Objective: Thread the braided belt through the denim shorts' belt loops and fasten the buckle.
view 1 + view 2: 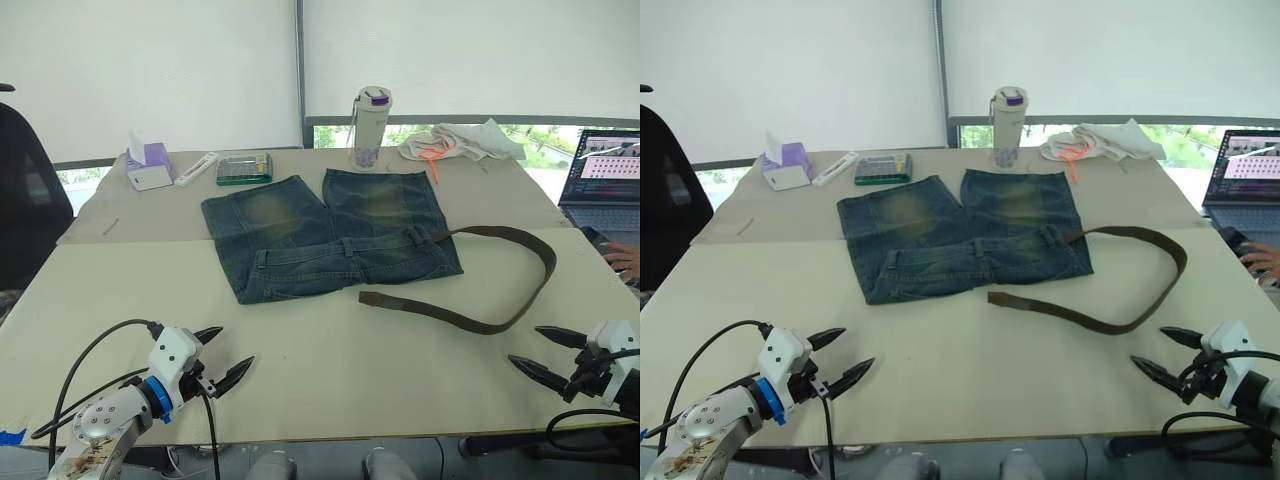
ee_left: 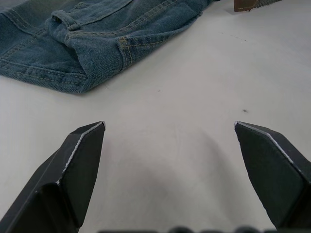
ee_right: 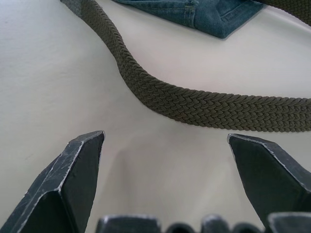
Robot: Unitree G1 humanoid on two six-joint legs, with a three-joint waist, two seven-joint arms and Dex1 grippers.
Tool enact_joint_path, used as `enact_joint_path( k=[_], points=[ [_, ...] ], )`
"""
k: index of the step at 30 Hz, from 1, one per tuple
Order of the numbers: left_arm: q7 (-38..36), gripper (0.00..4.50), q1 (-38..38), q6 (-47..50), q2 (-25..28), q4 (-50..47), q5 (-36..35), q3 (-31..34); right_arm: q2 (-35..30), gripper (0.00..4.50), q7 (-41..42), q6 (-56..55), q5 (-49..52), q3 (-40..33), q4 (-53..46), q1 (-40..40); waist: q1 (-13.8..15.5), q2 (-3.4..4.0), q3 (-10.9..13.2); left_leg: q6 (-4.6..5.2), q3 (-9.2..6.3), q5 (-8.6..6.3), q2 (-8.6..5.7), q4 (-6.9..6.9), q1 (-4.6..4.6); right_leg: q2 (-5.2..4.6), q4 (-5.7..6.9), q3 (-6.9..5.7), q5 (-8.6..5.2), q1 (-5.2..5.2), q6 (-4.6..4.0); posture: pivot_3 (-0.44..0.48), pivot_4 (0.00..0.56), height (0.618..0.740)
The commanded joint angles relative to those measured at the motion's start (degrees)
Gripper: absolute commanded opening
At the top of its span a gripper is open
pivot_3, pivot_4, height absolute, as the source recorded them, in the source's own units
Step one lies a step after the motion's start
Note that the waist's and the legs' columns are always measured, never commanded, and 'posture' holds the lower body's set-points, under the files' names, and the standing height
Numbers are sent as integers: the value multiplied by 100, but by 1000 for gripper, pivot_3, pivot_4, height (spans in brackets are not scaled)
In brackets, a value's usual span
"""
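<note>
Denim shorts (image 1: 325,234) lie flat in the middle of the tabletop (image 1: 120,300), legs toward the far edge and waistband toward you. The braided belt (image 1: 480,322) starts at the waistband's right end, where it seems to enter a belt loop (image 1: 420,236), swings out toward the right edge, then curls back so its free end (image 1: 368,297) rests just in front of the waistband. You cannot make out the buckle from here.

Both pincers hover low over the near edge, spread wide and holding nothing. Your left gripper (image 1: 225,356) sits near the front left corner, well short of the shorts' nearest waistband corner (image 2: 82,80). Your right gripper (image 1: 545,353) is near the front right corner, with the belt's near curve lying just beyond its fingertips (image 3: 85,145) in the right wrist view.

Watch the risks. Pull the curve of the belt instead of its free end and you will likely drag the threaded part back out of that loop, or skid the shorts across the smooth tabletop. The loops lie flat against the denim, so the tip may ride over them unless your left gripper lifts or pins the waistband. Pinching the braid from above could also catch the tabletop before the strap.
</note>
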Motion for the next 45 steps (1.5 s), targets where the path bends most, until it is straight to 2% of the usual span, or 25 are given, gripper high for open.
enact_joint_path(
  k=[1, 13, 16, 18, 21, 25, 28, 34, 36, 41, 45],
  points=[
    [-57, 4500, -55, -83, 57, -41, -24, 32, -152, 4487, 40, -189, 18, -170, 3, -47, 0, 0, 0, 0, 0, 0, 0, 0, 0, 0, 0, 0, 0, 0, 0, 0, 150, 740],
    [-200, 4500, -160, -166, 49, 38, -97, 89, -187, 4487, 168, -4, 246, -193, -286, -249, -1, 0, 0, 0, 3, 0, 0, 0, 1, 0, 0, 1, 0, 0, 0, 0, 150, 740],
    [-875, 4500, -200, -82, 323, -124, -626, 211, -93, 4487, -64, 440, 415, 3, -808, -781, -51, 7, 1, 0, 9, 0, 4, 0, 2, 1, 5, 4, 1, -2, -2, 0, 150, 740],
    [-1052, 4500, -383, 24, 480, -176, -856, 283, -58, 4487, -214, 639, 216, 289, -935, -1183, -72, 8, 1, 0, 18, 0, 12, 0, 3, 9, 6, 7, 5, -6, -7, 0, 150, 740],
    [-1103, 4500, -848, 179, 672, -144, -1053, 350, -147, 4487, -432, 1213, -574, 1184, -846, -1986, -50, 6, 1, 0, 17, 0, 21, 1, 9, 21, 7, 4, 6, -4, -9, 0, 150, 740],
    [-1261, 4500, -1302, 429, 910, -128, -1240, 328, 176, 4487, -656, 1052, -1406, 2112, -153, -3279, -30, 5, 2, 0, 17, 0, 16, 1, 2, 22, 5, 4, 12, -17, -16, 0, 150, 740],
    [-1349, 4500, -1414, 576, 1082, -186, -1305, 356, 437, 4487, -802, 517, -2189, 2808, 773, -4198, -28, 5, 3, 0, 17, 0, 13, 0, 0, 20, 4, 4, 14, -20, -17, 0, 150, 740],
    [-1267, 4500, -1545, 794, 1242, -329, -1427, 545, 732, 4487, -1120, -344, -3505, 3882, 2727, -5509, -21, 0, 10, 0, 14, 0, 9, -3, 1, 16, 2, -4, 20, -22, -22, 0, 150, 740],
    [-1218, 4500, -1533, 829, 1263, -391, -1406, 612, 898, 4487, -1384, -452, -3712, 4003, 3314, -5847, -48, -3, 12, 0, 14, 0, 10, -3, 1, 14, 2, -3, 21, -23, -22, 0, 150, 740],
    [-1086, 4500, -1420, 910, 1219, -590, -1408, 733, 1083, 2995, -1178, -659, -3754, 4034, 3943, -6174, -108, -5, 12, 0, 12, 0, 13, -4, 10, 16, 4, -4, 23, -17, -26, 0, 150, 740],
    [-986, 4500, -1340, 927, 1184, -692, -1394, 732, 1103, 1556, -1171, -796, -3725, 3967, 4056, -6212, -131, -4, 12, 0, 3, 0, 13, -5, 10, 15, 6, -4, 23, -17, -26, 0, 150, 740]
  ],
)
